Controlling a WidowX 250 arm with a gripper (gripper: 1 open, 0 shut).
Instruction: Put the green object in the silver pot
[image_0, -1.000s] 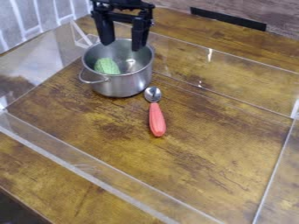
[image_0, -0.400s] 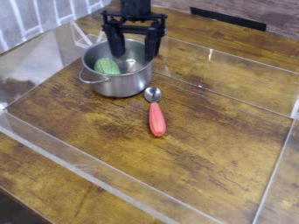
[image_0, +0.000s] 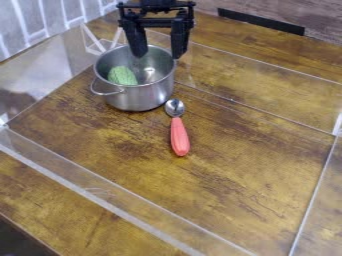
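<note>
Across brown wood (image_0: 254, 175), glossy light patches

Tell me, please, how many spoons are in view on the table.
1: the red-handled spoon lies on the table, beside the silver pot.

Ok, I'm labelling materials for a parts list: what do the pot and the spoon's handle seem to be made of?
The pot: shiny metal, likely stainless steel, judging by its silvery, reflective wall. The spoon's handle: probably smooth plastic, given its even red colour, though coated wood or silicone is possible.
</note>
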